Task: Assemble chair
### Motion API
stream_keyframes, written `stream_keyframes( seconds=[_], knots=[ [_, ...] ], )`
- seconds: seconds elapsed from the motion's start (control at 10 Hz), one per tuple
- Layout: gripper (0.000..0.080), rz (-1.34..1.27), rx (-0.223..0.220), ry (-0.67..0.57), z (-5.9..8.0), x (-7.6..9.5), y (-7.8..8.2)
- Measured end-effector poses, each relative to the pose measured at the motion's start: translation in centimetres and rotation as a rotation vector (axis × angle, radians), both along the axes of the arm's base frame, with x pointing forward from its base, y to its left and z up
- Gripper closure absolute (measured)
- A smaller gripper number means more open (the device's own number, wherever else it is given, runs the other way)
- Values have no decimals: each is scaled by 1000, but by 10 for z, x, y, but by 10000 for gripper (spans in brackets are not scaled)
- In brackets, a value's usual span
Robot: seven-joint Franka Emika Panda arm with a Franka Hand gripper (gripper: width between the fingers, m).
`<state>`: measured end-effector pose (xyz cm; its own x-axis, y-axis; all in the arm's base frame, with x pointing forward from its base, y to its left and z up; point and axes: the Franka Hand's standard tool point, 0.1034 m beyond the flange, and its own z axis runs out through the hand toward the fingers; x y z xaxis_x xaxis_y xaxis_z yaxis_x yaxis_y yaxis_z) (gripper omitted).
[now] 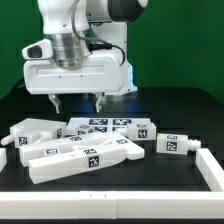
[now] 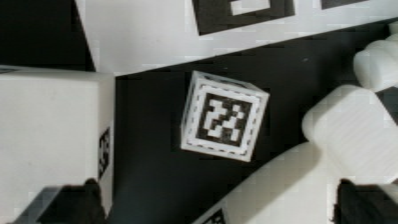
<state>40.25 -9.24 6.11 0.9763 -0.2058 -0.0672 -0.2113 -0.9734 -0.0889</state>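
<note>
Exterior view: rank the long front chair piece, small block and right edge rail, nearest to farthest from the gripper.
1. long front chair piece, in front of the gripper.
2. small block, on the exterior view's right.
3. right edge rail, far right.

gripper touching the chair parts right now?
Apart. The exterior view shows the open gripper hanging above the chair parts, with dark background between its fingertips and the pile.

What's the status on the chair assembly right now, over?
Gripper open, empty, hovering just above the pile. Chair parts heaped loose beneath it, none gripped. Nothing seen between fingers and parts.
</note>
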Motion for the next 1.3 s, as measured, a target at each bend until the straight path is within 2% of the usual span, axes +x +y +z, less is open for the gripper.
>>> stream_keyframes(
  seconds=[0.2, 0.3, 0.4, 0.5, 0.8, 1.0, 1.1, 1.2, 1.3],
  knots=[
    [150, 16, 10, 9, -7, -8, -43],
    [150, 47, 4, 2, -10, -3, -61],
    [150, 42, 2, 1, -11, 2, -68],
    [150, 25, 18, 14, -10, 0, -57],
    [150, 29, 23, 23, -11, 1, -60],
    [150, 17, 32, 36, -12, 26, -81],
    [150, 17, 30, 42, -16, 31, -91],
    [150, 10, 28, 52, -23, 28, -99],
    [150, -33, 29, 63, -23, 27, -92]
  ],
)
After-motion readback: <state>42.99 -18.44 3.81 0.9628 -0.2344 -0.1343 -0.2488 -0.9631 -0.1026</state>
